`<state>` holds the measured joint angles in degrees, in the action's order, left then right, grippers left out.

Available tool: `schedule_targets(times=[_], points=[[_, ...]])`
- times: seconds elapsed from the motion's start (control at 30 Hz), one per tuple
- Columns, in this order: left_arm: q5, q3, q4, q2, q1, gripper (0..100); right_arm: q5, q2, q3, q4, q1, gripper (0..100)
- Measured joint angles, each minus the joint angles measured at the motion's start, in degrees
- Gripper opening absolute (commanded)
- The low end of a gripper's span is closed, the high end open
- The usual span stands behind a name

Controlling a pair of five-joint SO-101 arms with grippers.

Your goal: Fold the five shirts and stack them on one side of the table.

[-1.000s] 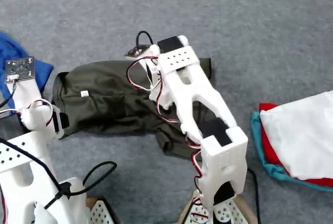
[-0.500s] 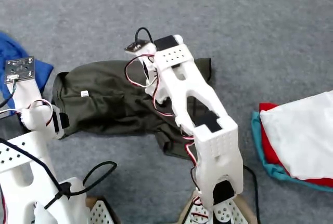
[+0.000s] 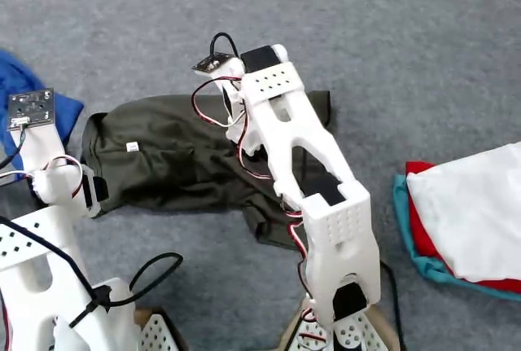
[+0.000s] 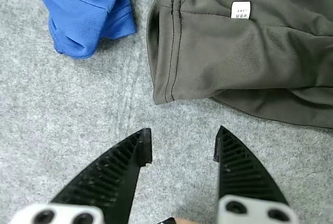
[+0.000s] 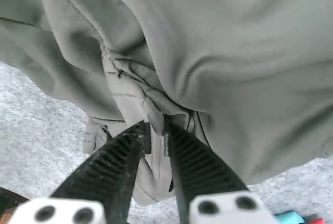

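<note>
- Five shirts: one olive shirt (image 3: 163,164), one blue shirt (image 3: 24,94), one white shirt (image 3: 472,212), one red shirt (image 3: 413,170), one teal shirt (image 3: 404,229).
- Two grippers of mine: the left gripper (image 4: 182,148), the right gripper (image 5: 154,130).
- One table (image 3: 407,58) under me.

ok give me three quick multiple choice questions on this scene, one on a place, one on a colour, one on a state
1. In the high view, on which side of the olive shirt does the blue shirt lie?
A left
B right
C on top of it

2. Three shirts lie piled at the right of the high view. Which colour is on top?
A red
B white
C teal

3. The right gripper is:
A open over bare felt
B shut on the olive shirt
C shut on the blue shirt

1 A: it lies at the left edge, past the olive shirt's hem.
2 B: the white shirt covers the red shirt and teal shirt.
3 B: the right wrist view shows olive cloth pinched between the jaws.
</note>
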<state>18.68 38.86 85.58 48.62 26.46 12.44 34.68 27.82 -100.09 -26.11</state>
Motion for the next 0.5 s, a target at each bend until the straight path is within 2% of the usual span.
schedule_targets(times=[0.07, 0.5], points=[[0.0, 0.0, 0.0, 0.0, 0.0, 21, 0.0, 0.0, 0.0, 0.0, 0.0, 1.0], [0.0, 0.0, 0.0, 0.0, 0.0, 21, -0.2, -0.5, -0.7, -1.0, 0.0, 0.9]])
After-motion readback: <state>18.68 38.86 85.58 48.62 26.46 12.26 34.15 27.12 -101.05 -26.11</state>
